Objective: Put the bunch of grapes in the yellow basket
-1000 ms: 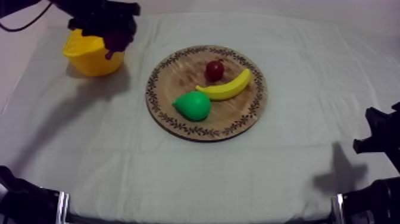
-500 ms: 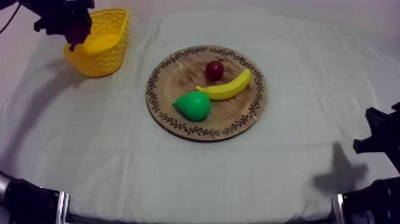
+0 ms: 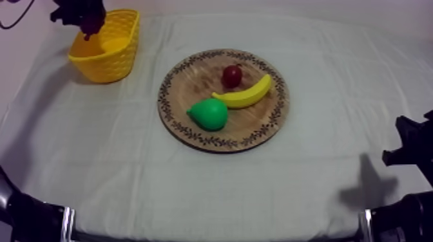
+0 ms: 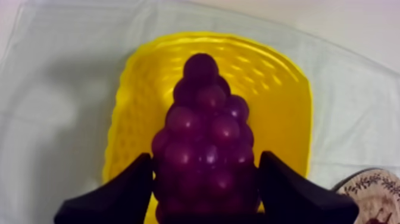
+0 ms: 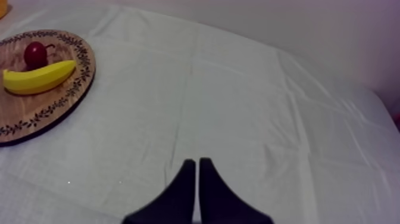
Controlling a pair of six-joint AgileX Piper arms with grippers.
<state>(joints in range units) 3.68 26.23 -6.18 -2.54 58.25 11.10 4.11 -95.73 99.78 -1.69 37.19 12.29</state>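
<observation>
The left gripper point(image 4: 205, 158), clamped around the bunch of grapes point(image 4: 203, 122), hung directly over the open yellow basket point(image 4: 287, 89); the right gripper point(image 5: 197, 162), closed on nothing, rested far off.

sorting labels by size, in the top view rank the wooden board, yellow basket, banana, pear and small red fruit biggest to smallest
wooden board
yellow basket
banana and pear: too alike to rank (banana longer, pear bulkier)
small red fruit

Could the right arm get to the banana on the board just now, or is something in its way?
Probably yes. Only bare cloth lies between the right gripper and the board, the banana lies uncovered, and the left gripper holds the grapes over the basket.
</observation>
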